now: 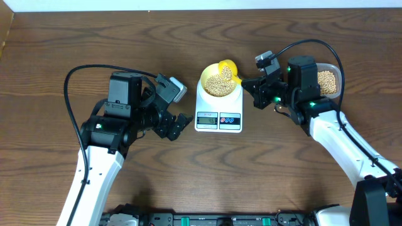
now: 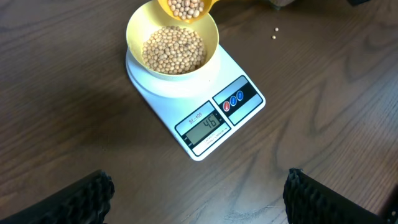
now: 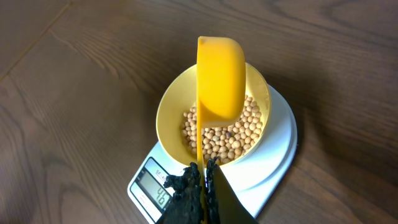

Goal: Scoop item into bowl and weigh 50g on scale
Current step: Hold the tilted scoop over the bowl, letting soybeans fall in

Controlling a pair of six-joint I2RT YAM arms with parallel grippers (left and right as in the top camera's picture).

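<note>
Nearest the base, the left gripper (image 1: 178, 125) is hovering over the wooden table (image 1: 63, 37) with its jaws spread wide and nothing between them, just beside the scale's left front corner. The scale (image 2: 217, 118) is sitting flat on the table, its grey display (image 2: 205, 124) showing 46. The bowl (image 2: 134, 31) is standing upright on the scale's platform and is holding a heap of beans (image 2: 174, 50). The right gripper (image 3: 202, 177) is pinching, with jaws narrowed tight, the thin handle of a bright yellow scoop (image 3: 219, 81). The scoop is rolled onto its side over the far part of the bowl, with beans still lying inside its cup. Two stray beans are lying on the table to the right of the bowl. Farthest right, behind the right arm, a clear tub (image 1: 336, 78) is holding more beans.
</note>
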